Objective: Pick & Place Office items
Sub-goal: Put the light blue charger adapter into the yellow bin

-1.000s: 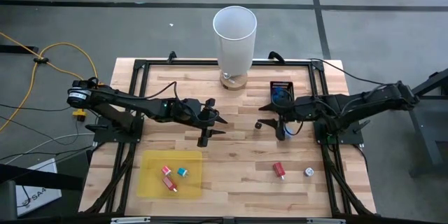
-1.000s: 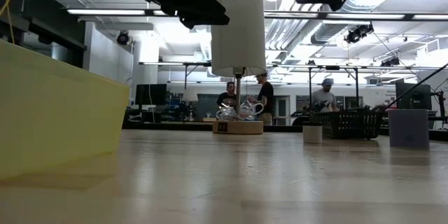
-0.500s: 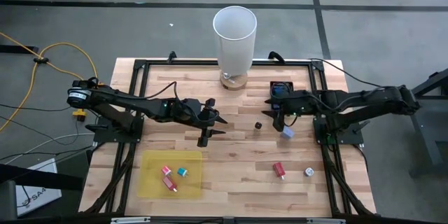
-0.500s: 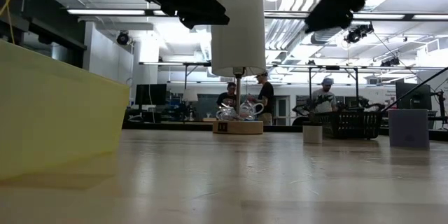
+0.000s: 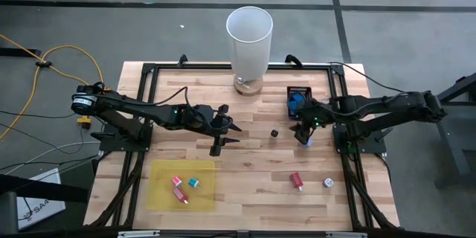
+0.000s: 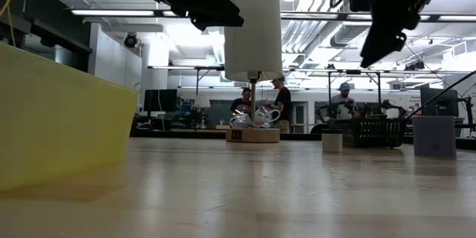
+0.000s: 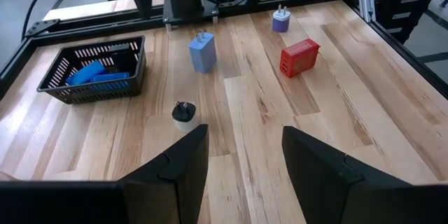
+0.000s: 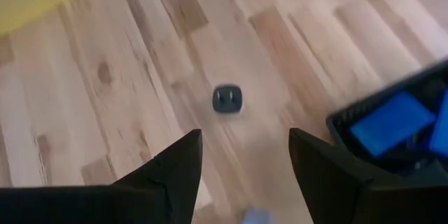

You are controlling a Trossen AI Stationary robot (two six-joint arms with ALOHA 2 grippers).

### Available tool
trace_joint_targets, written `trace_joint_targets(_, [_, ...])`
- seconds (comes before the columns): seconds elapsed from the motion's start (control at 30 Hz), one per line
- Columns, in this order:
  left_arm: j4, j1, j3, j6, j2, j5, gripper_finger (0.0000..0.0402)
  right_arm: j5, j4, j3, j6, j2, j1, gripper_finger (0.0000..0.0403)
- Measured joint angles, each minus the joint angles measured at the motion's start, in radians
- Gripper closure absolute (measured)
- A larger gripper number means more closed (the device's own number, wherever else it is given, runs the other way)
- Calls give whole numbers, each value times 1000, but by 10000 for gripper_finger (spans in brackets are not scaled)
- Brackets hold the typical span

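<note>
Prongs of the blue plug point up (it stands upright); right gripper open, empty.

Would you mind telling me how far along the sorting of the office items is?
Partly done. Three small pieces lie in the yellow bin and blue ones sit in the black basket. Nothing is in hand: the right gripper hovers open near the basket, the left gripper waits open mid-table. Left on the wood: black plug, blue adapter, red block, purple plug.
</note>
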Motion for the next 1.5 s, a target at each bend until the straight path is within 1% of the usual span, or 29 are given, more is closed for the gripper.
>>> trace_joint_targets(0.1, [0, 0, 0, 0, 0, 0, 227, -6, -42, 0, 25, 8, 0, 201])
trace_joint_targets(0.3, [0, 0, 0, 0, 0, 0, 227, -78, -133, 1, 101, 21, 0, 201])
trace_joint_targets(0.5, [0, 0, 0, 0, 0, 0, 227, -125, -240, 0, 207, 32, 0, 201])
trace_joint_targets(0.63, [0, 0, 0, 0, 0, 0, 227, -127, -293, 0, 250, 42, 0, 201])
trace_joint_targets(0.93, [0, 0, 0, 0, 0, 0, 227, -123, -319, 0, 236, 94, 2, 201])
trace_joint_targets(1.17, [8, 0, 0, 0, 0, 0, 227, -121, -306, 0, 218, 183, 57, 201])
trace_joint_targets(1.27, [15, 0, 0, 0, 0, 0, 227, -97, -309, 0, 220, 212, 82, 201])
trace_joint_targets(1.5, [18, 0, 0, 0, 0, 0, 227, -96, -298, 0, 218, 243, 116, 201])
